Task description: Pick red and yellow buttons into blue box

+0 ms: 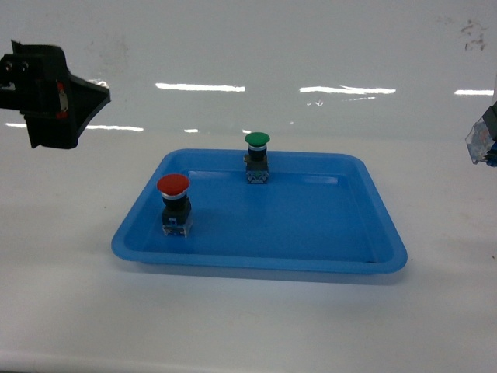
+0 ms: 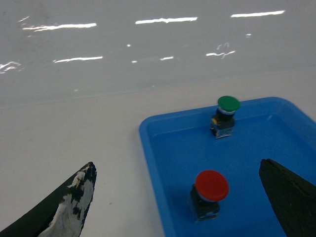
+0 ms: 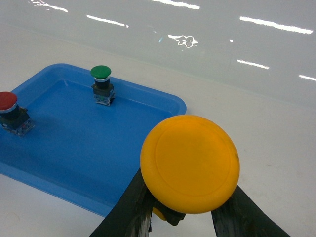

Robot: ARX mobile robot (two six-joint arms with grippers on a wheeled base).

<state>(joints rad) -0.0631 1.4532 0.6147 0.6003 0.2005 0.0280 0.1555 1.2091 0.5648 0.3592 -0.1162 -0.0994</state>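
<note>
On the left I see my left gripper (image 2: 177, 197) held above the table (image 1: 78, 311), its fingers wide apart with nothing between them. The red button (image 1: 174, 203) stands upright in the left part of the tray (image 1: 311, 233); the green button (image 1: 257, 155) stands at its far edge. On the right, my right gripper (image 3: 185, 207) is clamped on the yellow button (image 3: 190, 163), beside the tray.
</note>
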